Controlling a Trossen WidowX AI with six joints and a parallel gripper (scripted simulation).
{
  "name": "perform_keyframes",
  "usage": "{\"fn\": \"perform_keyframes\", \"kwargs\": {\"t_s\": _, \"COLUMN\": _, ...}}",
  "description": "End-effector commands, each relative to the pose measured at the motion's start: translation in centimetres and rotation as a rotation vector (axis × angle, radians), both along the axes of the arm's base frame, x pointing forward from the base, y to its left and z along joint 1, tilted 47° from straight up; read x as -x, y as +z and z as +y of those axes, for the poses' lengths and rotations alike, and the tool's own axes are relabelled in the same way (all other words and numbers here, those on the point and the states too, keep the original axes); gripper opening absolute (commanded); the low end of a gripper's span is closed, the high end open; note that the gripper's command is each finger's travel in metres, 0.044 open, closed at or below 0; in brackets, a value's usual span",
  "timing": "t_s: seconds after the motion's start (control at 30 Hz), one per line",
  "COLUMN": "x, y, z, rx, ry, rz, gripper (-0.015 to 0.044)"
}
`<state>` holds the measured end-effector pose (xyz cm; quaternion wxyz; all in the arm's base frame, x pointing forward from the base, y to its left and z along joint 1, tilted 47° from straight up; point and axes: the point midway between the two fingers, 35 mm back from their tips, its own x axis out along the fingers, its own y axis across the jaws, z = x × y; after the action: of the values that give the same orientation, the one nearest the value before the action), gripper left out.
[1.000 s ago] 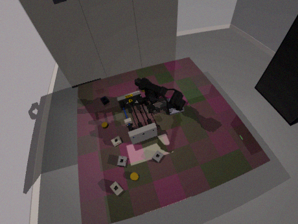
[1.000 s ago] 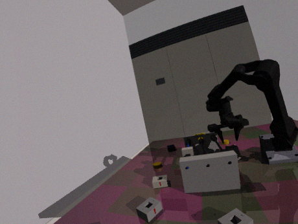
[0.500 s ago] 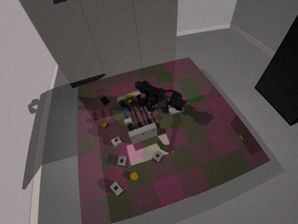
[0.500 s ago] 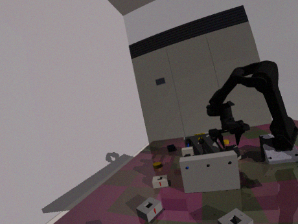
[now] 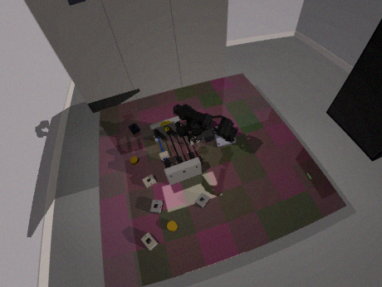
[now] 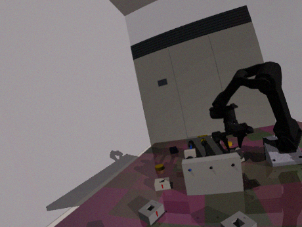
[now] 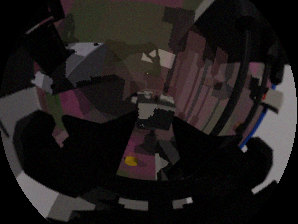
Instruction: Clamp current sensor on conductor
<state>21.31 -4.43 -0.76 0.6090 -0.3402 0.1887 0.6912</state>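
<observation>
Wrist view: the open sensor (image 5: 193,141) (image 6: 236,149) (image 7: 156,113) is standing on the table (image 5: 286,221) (image 6: 109,214) (image 7: 105,20), pale and dark parts showing in the gap between the fingertips. It is sitting beside the run of dark wires (image 5: 187,146) (image 6: 205,148) (image 7: 245,65), behind the white panel (image 5: 183,171) (image 6: 213,178) in the exterior view. Its arrow is not readable, and neither is the LOAD marker.

Taking hold of the sensor looks like the step in hand. Doing it well means keeping the fingers level about its body, bringing both pads in evenly, and nipping only enough to lift; squeezing hard now could be closing the hinged half before a wire is inside. The arrow will want checking before the sensor goes over the wire.

The gripper (image 5: 192,135) (image 6: 234,150) (image 7: 154,116) is pointing down with its fingers spread about halfway, straddling the sensor. Whether either pad is touching it, I cannot tell; no firm pinch is showing.

Further out, a blue wire (image 5: 160,145) (image 7: 260,125) is running past a small white block (image 5: 164,155) (image 6: 190,153) (image 7: 273,100), well apart from the fingers.
</observation>
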Motion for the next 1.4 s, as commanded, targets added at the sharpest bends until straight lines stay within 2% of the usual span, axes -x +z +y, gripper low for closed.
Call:
{"fn": "perform_keyframes", "kwargs": {"t_s": 0.0, "x": 0.0, "y": 0.0, "z": 0.0, "rx": 0.001, "ry": 0.001, "rz": -0.002, "gripper": 0.0233}}
{"fn": "perform_keyframes", "kwargs": {"t_s": 0.17, "x": 0.0, "y": 0.0, "z": 0.0, "rx": 0.001, "ry": 0.001, "rz": -0.002, "gripper": 0.0200}}
{"fn": "perform_keyframes", "kwargs": {"t_s": 0.43, "x": -0.4, "y": 1.7, "z": -2.0, "rx": 0.003, "ry": -0.002, "rz": 0.001, "gripper": 0.0000}}
{"fn": "perform_keyframes", "kwargs": {"t_s": 1.07, "x": -0.5, "y": 7.5, "z": -7.4, "rx": -0.004, "ry": -0.010, "rz": 0.011, "gripper": 0.0000}}
{"fn": "perform_keyframes", "kwargs": {"t_s": 1.37, "x": -0.5, "y": 7.6, "z": -7.5, "rx": -0.003, "ry": -0.204, "rz": 0.182, "gripper": 0.0000}}
